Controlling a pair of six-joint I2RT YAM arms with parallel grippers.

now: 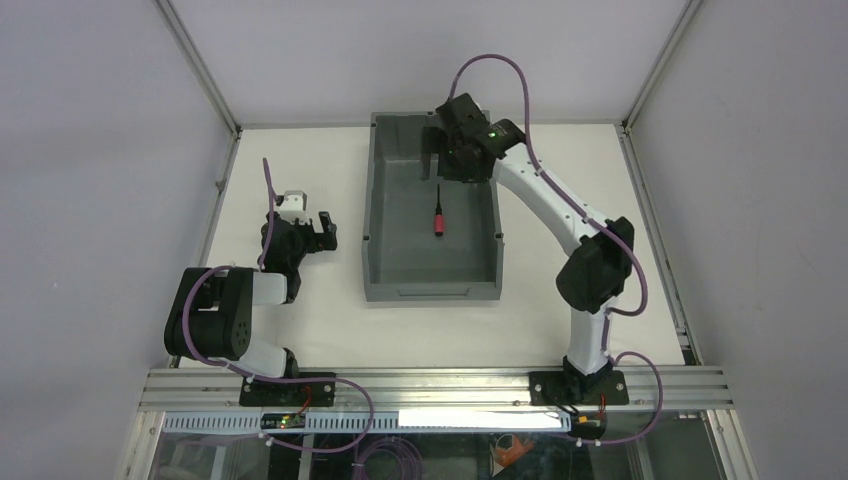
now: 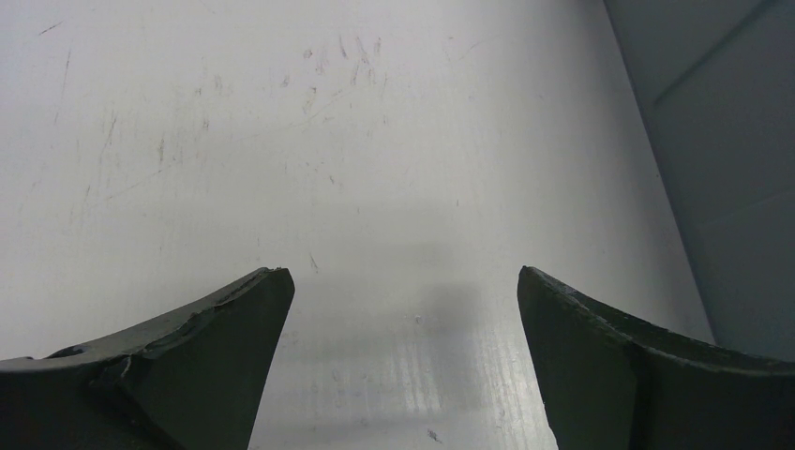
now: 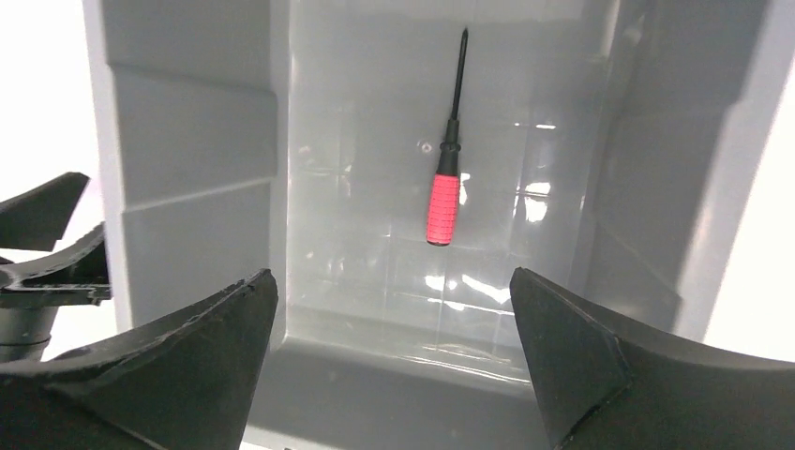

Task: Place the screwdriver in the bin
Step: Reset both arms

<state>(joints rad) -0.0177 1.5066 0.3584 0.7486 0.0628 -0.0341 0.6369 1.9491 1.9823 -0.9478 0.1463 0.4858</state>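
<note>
The screwdriver [image 1: 438, 218], with its red handle and thin black shaft, lies flat on the floor of the dark grey bin [image 1: 368, 205], near the middle. In the right wrist view the screwdriver [image 3: 444, 202] lies on the bin floor between the walls [image 3: 197, 187], well beyond my fingertips. My right gripper [image 1: 452, 170] hangs over the far end of the bin, and its jaws [image 3: 394, 281] stand wide open with nothing between them. My left gripper [image 1: 325, 232] sits low over the table left of the bin, open [image 2: 403, 277] and empty.
The bin's tall walls stand below the right gripper's fingers. A metal frame rail [image 1: 440, 385] runs along the near table edge. The bin's outer wall [image 2: 731, 159] shows to the right in the left wrist view.
</note>
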